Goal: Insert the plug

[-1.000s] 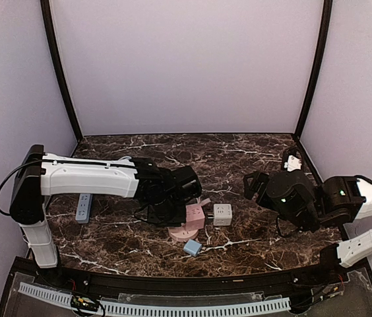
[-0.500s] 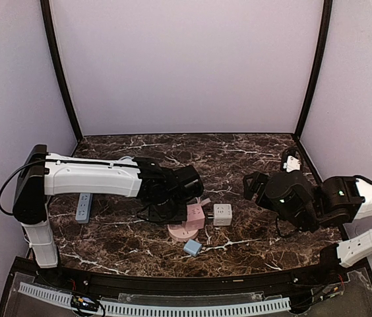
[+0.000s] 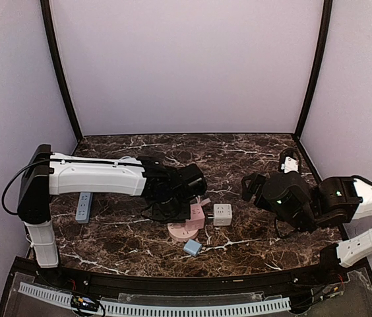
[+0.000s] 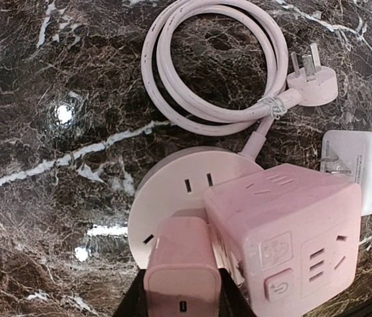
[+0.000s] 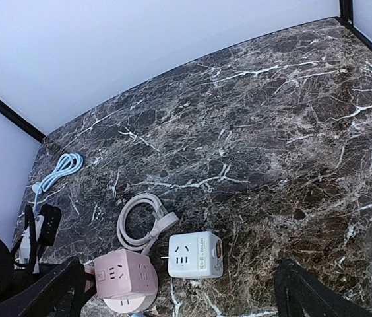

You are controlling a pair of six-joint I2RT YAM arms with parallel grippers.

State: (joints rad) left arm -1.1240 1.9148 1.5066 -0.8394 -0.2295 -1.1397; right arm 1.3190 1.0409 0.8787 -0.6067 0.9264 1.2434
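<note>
Aligned small pink rectangular charger plug (image 4: 181,261), clamped in left pincer (image 4: 181,304), over round pink socket disc (image 4: 169,188). Right pincer (image 5: 176,297) wide open, empty. Next probably needed: push prongs into slots.

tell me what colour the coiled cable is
The cable is pale pink, clearest in the left wrist view.

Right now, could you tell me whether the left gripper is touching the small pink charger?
Touching. The left wrist view shows the small pink charger pinched by the left gripper, its jaws flush against both sides.
</note>
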